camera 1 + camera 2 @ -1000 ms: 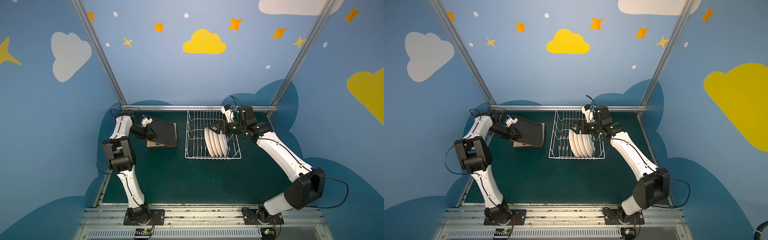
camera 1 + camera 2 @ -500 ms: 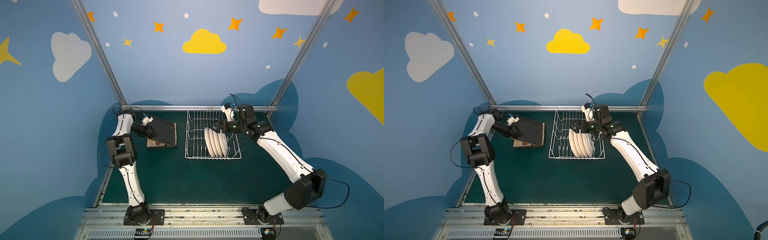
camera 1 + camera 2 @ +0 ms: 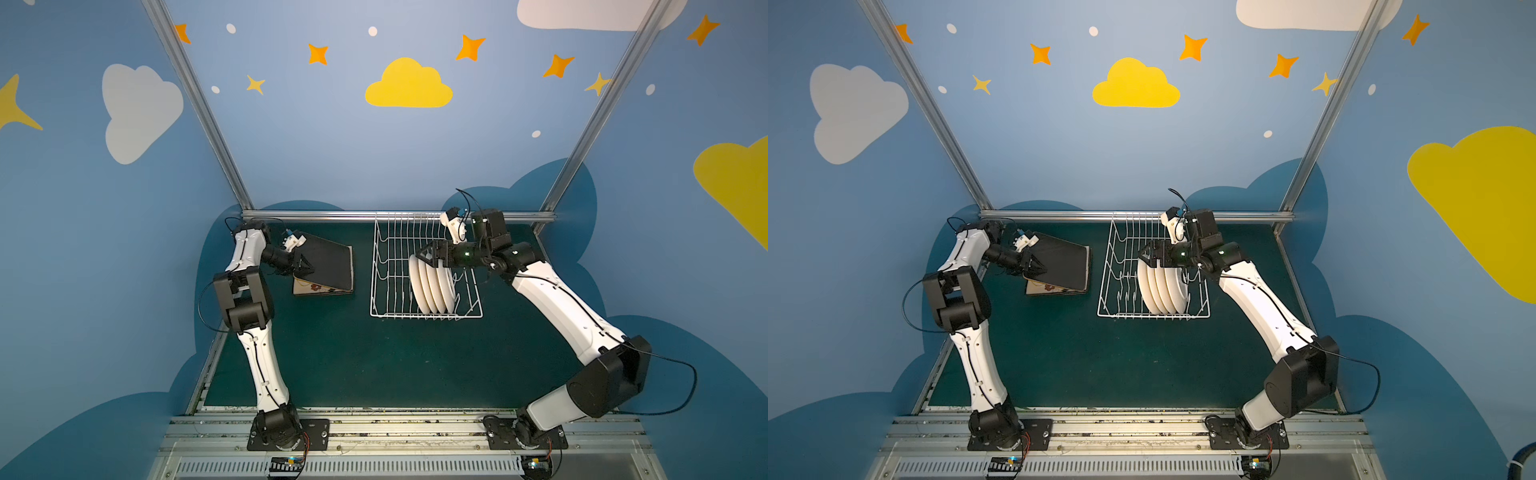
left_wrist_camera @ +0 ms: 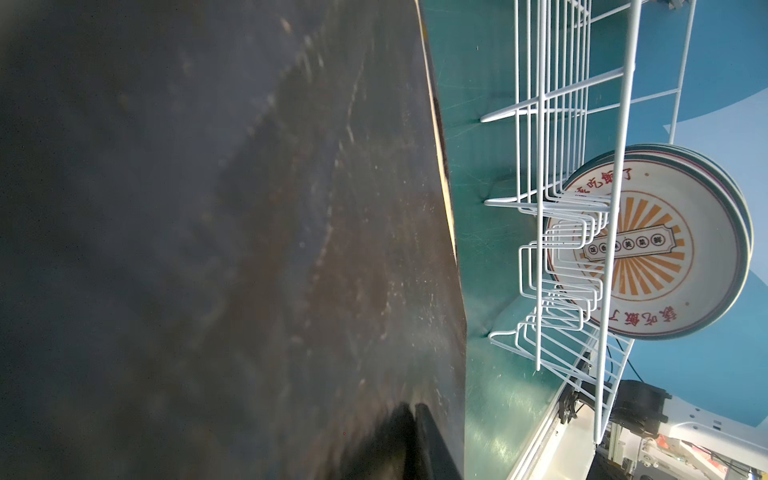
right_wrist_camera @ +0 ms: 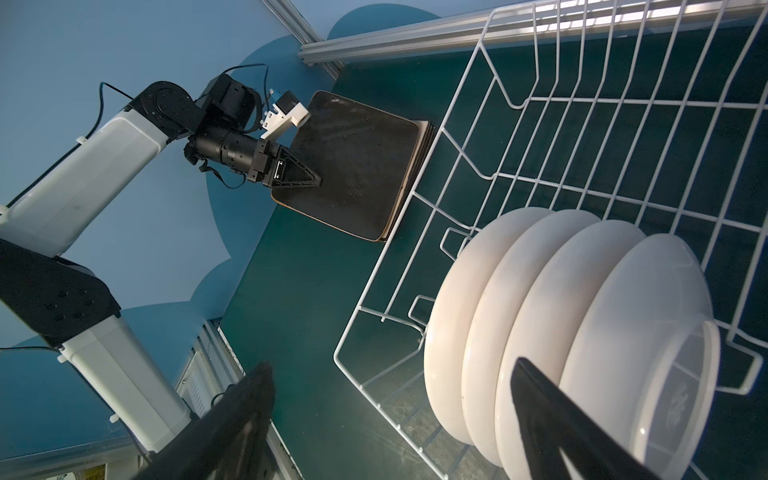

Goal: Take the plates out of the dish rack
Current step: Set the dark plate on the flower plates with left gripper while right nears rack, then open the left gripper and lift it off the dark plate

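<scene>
- In both top views the dish rack (image 3: 424,317) (image 3: 1152,317) sits at the far side of the green desk (image 3: 374,361) (image 3: 1100,361). Its long axis runs near to far, and its far end is by the metal rail (image 3: 316,216) (image 3: 1059,215).
- Four round plates (image 3: 430,286) (image 3: 1160,291) stand on edge in the rack's near half, in a row running left to right. The right hand (image 3: 424,253) (image 3: 1146,255) hovers at their far rims with its jaws wide apart, gripping nothing.
- Left of the rack, the left hand (image 3: 305,268) (image 3: 1036,268) is clamped on the left edge of the top square plate (image 3: 330,264) (image 3: 1063,262). The plate is black back up with that edge raised, and its right edge rests on the stack (image 3: 324,287) (image 3: 1059,289).
- Left wrist view: the top square plate (image 4: 249,208) fills most of the frame. Past it, the dish rack's wire side (image 4: 540,166) stands in front of the round plates (image 4: 665,249), whose sunburst faces point left.
- Right wrist view: the round plates (image 5: 519,311) show their white backs, which face right. The right hand (image 5: 392,365) is spread above the row, and whether it touches the plates cannot be told. Past the dish rack (image 5: 582,99), the left hand (image 5: 299,176) pinches the tilted top square plate (image 5: 357,166).
</scene>
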Motion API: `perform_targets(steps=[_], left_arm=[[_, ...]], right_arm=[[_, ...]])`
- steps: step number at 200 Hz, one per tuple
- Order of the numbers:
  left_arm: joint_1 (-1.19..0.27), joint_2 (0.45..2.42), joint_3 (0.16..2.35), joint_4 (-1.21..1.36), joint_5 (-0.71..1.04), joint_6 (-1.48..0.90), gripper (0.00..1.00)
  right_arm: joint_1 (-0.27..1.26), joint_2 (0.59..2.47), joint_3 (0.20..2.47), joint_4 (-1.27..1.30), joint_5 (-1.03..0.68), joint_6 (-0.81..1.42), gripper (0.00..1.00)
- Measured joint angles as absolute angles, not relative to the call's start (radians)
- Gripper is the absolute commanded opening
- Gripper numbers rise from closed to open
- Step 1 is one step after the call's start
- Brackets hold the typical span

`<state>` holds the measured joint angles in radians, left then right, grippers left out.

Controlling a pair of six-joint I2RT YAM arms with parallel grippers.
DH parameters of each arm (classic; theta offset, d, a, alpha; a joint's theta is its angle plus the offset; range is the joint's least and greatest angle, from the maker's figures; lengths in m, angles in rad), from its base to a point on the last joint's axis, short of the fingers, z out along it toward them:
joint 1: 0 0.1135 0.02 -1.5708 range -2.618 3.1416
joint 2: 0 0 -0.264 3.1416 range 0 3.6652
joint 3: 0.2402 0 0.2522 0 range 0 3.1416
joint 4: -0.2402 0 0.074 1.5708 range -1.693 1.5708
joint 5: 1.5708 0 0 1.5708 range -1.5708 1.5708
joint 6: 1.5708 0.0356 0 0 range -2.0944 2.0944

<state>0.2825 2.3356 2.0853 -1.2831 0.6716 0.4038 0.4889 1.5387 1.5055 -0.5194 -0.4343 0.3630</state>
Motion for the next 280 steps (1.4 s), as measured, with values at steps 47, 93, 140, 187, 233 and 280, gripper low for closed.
perform_targets(steps=[47,93,140,187,233,280], left_arm=[[0.295,2.365,2.085,-1.275,0.626,0.389,0.41],[0.313,2.374,2.085,-1.257,0.561,0.367,0.49],[0.326,2.374,2.085,-1.238,0.526,0.350,0.64],[0.321,2.372,2.095,-1.228,0.524,0.326,0.80],[0.325,2.337,2.070,-1.169,0.464,0.289,0.90],[0.340,2.204,1.920,-1.033,0.395,0.212,0.95]], right_arm=[[0.497,1.539,1.505,-0.522,-0.434,0.365,0.89],[0.505,1.555,1.512,-0.522,-0.435,0.371,0.89],[0.510,1.571,1.522,-0.522,-0.435,0.371,0.89],[0.515,1.573,1.522,-0.523,-0.435,0.371,0.89],[0.516,1.573,1.522,-0.522,-0.434,0.369,0.89],[0.520,1.572,1.522,-0.536,-0.410,0.358,0.89]])
